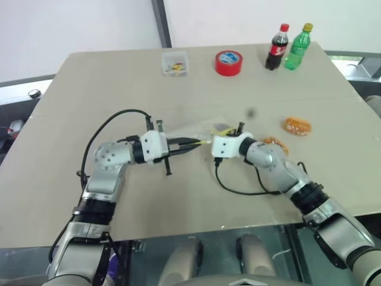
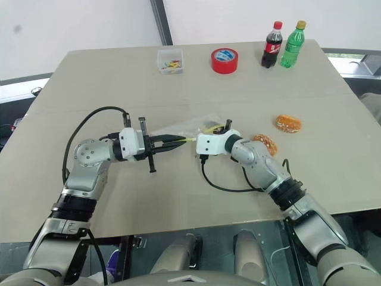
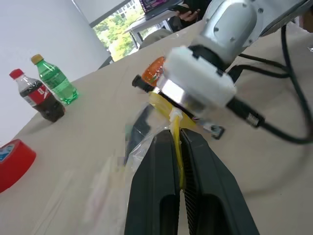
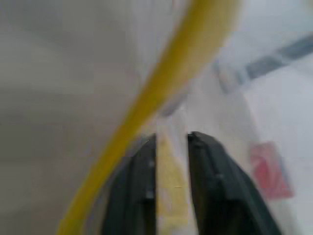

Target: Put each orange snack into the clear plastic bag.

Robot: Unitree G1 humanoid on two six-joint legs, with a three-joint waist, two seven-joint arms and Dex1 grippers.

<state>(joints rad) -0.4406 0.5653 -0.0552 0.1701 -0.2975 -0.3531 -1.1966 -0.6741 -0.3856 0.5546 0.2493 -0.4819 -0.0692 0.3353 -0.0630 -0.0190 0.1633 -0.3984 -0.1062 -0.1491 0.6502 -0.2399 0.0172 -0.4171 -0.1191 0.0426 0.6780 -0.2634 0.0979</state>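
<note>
Crinkly, limp clear plastic bag hung over the worktop, so your left gripper clamped its stiffer yellow strip while your right gripper straddled it, jaws slightly parted.

A lab-like room: bare test table, plain white walls.

Head pair: looking forward and down over the table, sharing the red tape roll at its far edge. Left wrist: low and close along the left gripper, facing the right gripper. Right wrist: pressed close against the clear plastic bag and right gripper.
</note>
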